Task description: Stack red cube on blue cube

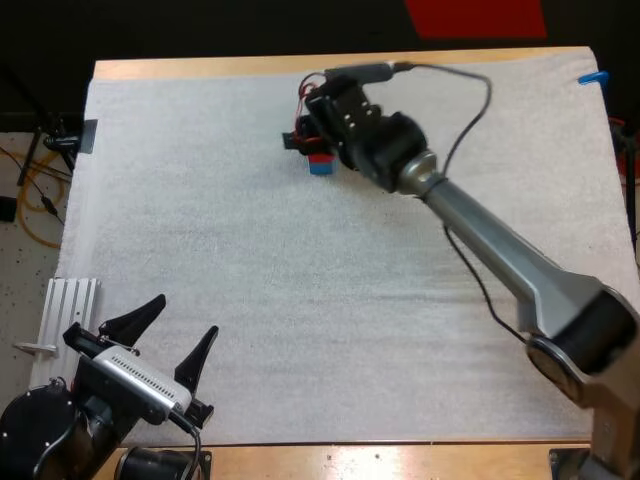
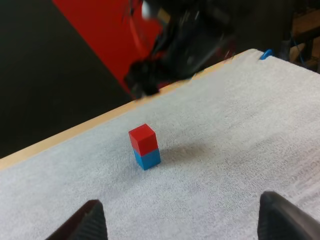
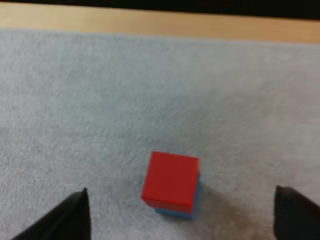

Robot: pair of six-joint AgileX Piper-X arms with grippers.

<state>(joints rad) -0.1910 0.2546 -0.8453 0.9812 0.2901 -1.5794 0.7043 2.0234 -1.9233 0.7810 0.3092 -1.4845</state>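
Observation:
The red cube [image 2: 143, 138] rests squarely on the blue cube [image 2: 148, 159] near the mat's far edge. From above, the red cube [image 3: 171, 180] covers all but a thin rim of the blue cube [image 3: 173, 213]. My right gripper [image 3: 180, 189] hovers over the stack, open, its fingers wide on either side and clear of the cubes. In the high view the right gripper [image 1: 312, 145] hides most of the stack, with the blue cube [image 1: 320, 167] peeking out below it. My left gripper [image 1: 187, 314] is open at the near left, far from the cubes.
The wooden table edge [image 3: 160, 22] runs just behind the stack. A ribbed metal block [image 1: 66, 305] lies at the mat's near left edge beside my left arm. White mat [image 1: 300, 290] stretches between the two arms.

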